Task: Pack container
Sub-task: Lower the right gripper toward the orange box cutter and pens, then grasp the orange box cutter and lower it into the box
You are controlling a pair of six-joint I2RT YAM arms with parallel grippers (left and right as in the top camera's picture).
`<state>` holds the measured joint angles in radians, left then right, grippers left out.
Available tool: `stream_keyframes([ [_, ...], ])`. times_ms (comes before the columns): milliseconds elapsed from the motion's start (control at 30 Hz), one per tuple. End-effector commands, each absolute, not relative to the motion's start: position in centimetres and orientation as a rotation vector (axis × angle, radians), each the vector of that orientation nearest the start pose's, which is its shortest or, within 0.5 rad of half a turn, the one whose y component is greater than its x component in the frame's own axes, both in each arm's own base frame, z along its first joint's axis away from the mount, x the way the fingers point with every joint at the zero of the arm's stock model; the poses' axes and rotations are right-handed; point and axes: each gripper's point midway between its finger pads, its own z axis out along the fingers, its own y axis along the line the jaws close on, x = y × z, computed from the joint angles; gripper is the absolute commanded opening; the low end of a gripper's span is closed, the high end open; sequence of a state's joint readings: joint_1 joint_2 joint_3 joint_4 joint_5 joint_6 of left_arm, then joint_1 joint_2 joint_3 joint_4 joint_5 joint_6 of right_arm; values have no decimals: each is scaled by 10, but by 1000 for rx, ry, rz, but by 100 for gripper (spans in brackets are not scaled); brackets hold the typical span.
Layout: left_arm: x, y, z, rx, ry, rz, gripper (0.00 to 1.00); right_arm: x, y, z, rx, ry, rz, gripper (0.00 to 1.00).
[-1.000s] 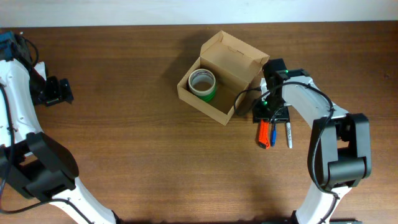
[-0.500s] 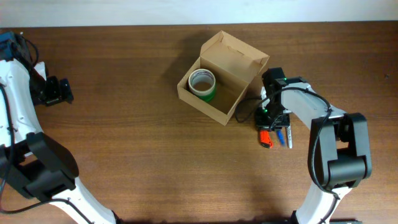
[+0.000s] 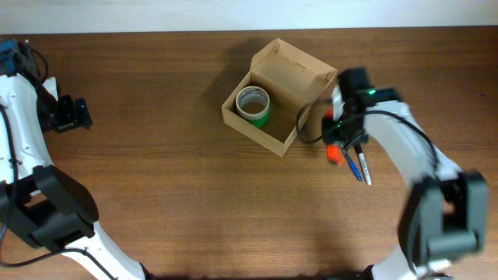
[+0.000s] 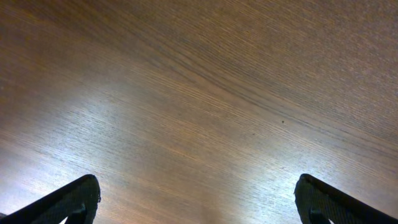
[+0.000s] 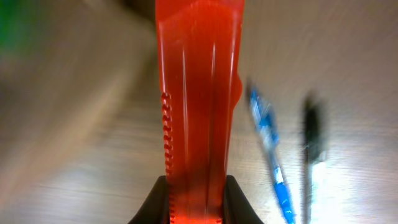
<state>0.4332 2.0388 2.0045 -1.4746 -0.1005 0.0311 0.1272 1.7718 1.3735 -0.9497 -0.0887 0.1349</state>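
Clenched in right gripper (image 5: 195, 200), fingers (image 5: 155, 202) mostly cut off: blurred orange cutter (image 5: 199, 93), near box (image 3: 299, 74). Left gripper (image 4: 199, 202) released, only fingertips (image 4: 74, 199) showing.

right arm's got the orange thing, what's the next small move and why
Probably carry the right gripper across until it is over the open box: its jaws are shut on the orange tool, and the box holds only a green tape roll with bare floor beside it.
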Motion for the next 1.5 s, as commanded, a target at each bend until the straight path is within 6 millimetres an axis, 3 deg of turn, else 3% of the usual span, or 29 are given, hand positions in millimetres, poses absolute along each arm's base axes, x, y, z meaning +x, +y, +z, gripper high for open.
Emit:
stream_keyframes([
  [0,356,183,150,-605,3055,158,100,394,69,207,-38,2632,211,12],
  [67,356,183,150,-605,3055,158,100,395,73,242,-71,2558,228,11],
  [167,356,183,150,-605,3055,158,100,396,89,278,-192,2477,283,10],
  [300,356,183,150,-605,3055,158,100,401,102,306,-353,2395,253,6],
  [467,356,183,150,-605,3055,158,100,420,108,324,-357,2364,266,5],
  [533,356,183,150,-605,3055,158,100,425,114,317,-372,2390,300,6],
  [667,356,183,150,-605,3055,158,100,428,130,275,-463,2525,345,5],
  [800,356,183,150,-605,3055,158,100,412,151,219,-666,2690,343,4],
  [1000,356,183,150,-605,3055,158,100,402,180,169,-874,2783,343,4],
  [1200,356,183,150,-605,3055,158,100,395,199,150,-1070,2761,336,4],
  [1467,356,183,150,-605,3055,158,100,387,218,138,-1308,2680,283,4],
])
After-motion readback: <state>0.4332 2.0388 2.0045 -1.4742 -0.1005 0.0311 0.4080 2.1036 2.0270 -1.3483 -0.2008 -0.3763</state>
